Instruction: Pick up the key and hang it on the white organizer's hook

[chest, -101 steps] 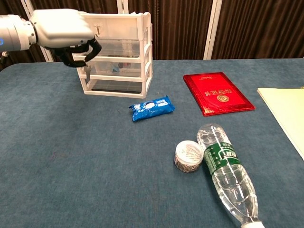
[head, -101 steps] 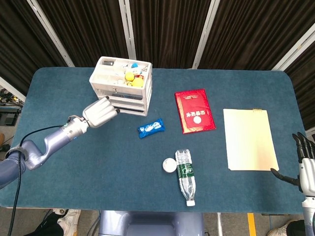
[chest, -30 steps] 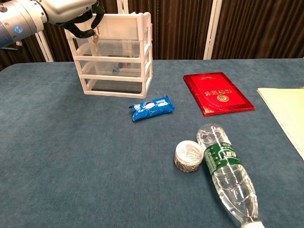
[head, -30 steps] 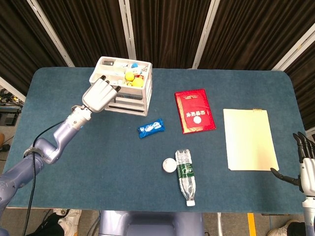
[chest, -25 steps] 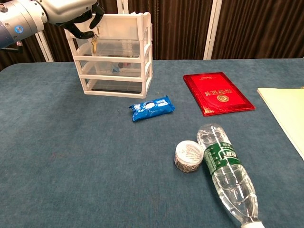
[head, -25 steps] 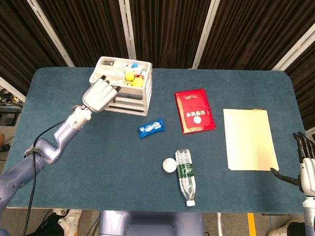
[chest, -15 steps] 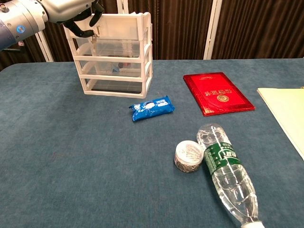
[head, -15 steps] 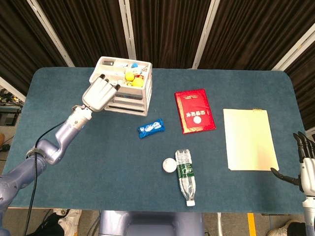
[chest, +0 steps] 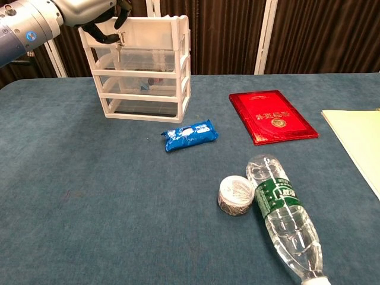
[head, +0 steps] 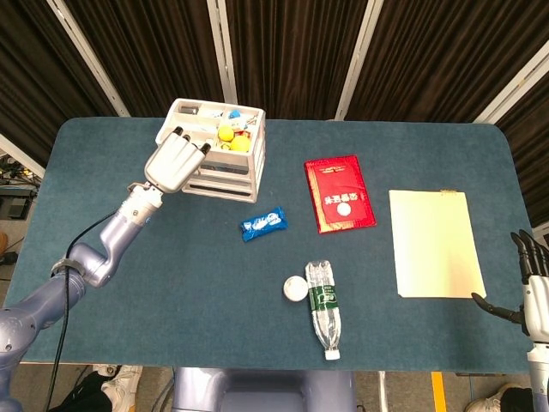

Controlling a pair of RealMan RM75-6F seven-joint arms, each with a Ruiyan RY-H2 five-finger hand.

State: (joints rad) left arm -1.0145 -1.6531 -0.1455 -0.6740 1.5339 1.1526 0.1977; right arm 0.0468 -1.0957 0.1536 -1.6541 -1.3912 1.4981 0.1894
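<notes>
The left hand [chest: 98,16] pinches the key [chest: 120,48], which dangles just below its fingertips against the white organizer [chest: 142,68] front. It is held high, seemingly to reach the hook. The right hand [head: 533,287] rests open, far off.

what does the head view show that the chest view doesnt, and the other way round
Only the head view shows the right hand at the table's right edge, the small items on top of the white organizer, and the whole cream folder.

Only the chest view shows the key hanging at the organizer's front by the left hand's fingertips, and the organizer's clear drawers from the front.

Both show the left hand at the organizer, the blue snack packet, red booklet, small round tub and water bottle.
</notes>
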